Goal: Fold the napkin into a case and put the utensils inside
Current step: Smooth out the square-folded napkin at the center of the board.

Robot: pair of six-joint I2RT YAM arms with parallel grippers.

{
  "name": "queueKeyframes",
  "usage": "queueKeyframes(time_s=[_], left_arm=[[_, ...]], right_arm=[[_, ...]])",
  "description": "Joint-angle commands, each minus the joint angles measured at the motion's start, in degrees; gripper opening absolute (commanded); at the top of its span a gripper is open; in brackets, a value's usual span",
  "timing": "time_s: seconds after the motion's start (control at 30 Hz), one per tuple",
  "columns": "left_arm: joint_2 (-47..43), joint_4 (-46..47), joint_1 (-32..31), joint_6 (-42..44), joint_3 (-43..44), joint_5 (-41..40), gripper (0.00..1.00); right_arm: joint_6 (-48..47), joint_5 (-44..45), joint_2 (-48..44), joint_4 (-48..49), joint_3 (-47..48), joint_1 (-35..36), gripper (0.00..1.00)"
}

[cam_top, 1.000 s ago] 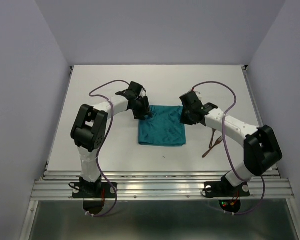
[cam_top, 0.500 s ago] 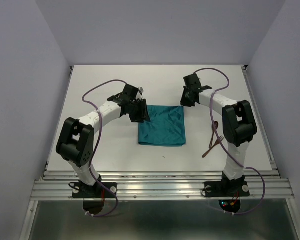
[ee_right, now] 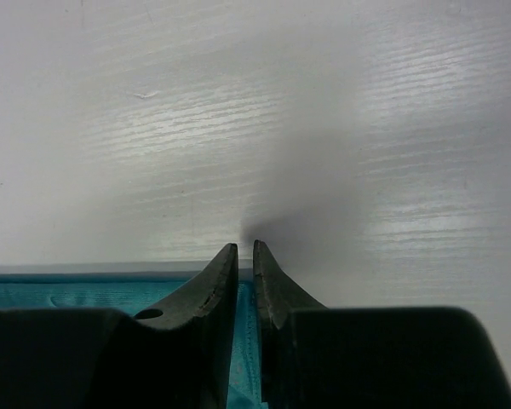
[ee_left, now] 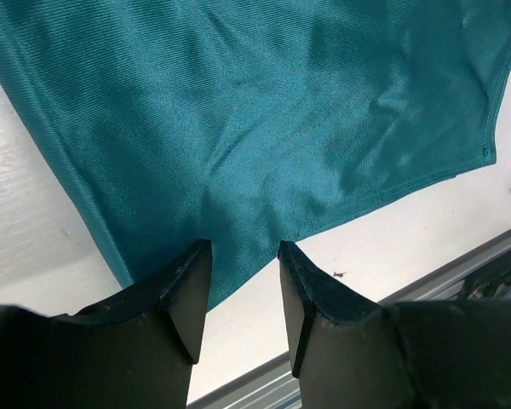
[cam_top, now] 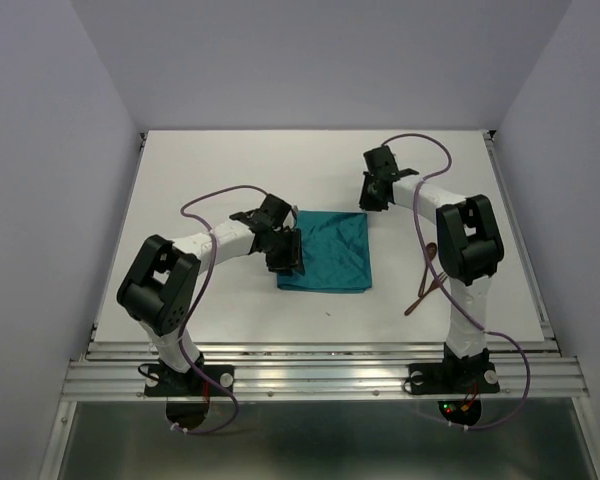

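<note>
The teal napkin (cam_top: 330, 252) lies flat on the white table as a folded near-square and fills the left wrist view (ee_left: 255, 111). My left gripper (cam_top: 286, 254) is low at its left edge with its jaws open and empty (ee_left: 243, 251); the cloth's edge lies just past the tips. My right gripper (cam_top: 371, 198) is at the napkin's far right corner, its jaws closed to a thin slit (ee_right: 246, 249). Its tips rest on bare table, and teal cloth (ee_right: 68, 294) shows beneath them. Two reddish-brown utensils, a fork (cam_top: 423, 294) and a second piece (cam_top: 429, 252), lie right of the napkin beside the right arm.
The right arm's forearm and elbow (cam_top: 465, 240) stand over the utensils. Purple cables loop above both arms. Grey walls close in the table on three sides, and a metal rail (cam_top: 320, 365) runs along its near edge.
My left gripper slid from the napkin's far left corner toward me along the left edge. My right gripper moved from the right edge up to the far right corner as its arm swung upright. The napkin stayed put.
</note>
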Motion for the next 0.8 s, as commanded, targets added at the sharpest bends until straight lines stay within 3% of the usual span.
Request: queueKeyframes(time_s=[0.0,0.17,0.37,0.5,0.77], left_arm=[[-0.68,-0.08,-0.08,0.97,3.11,0.62,0.48],[-0.68,-3.86,0.01,2.74,6.80,-1.75,0.48],[-1.65,-1.85,0.10,1.60,4.18,-0.44,0.47],[-1.39,1.66,-0.08,-0.33,-1.10,3.42,0.39],[0.02,1.77,-0.17,-1.40,-4.10,1.84,0.22]], right_arm=[[-1.31,0.04,-4.38,-0.18,2.70,-0.57,0.21],[-0.88,-3.47,-9.30,0.00,0.15,-0.57,0.21],[1.23,-6.82,-11.15,1.84,-6.44,-0.04,0.21],[2.46,-8.05,-10.19,3.25,-9.78,-0.04,0.21],[2.03,-7.97,-6.58,4.48,-11.63,-0.04,0.21]])
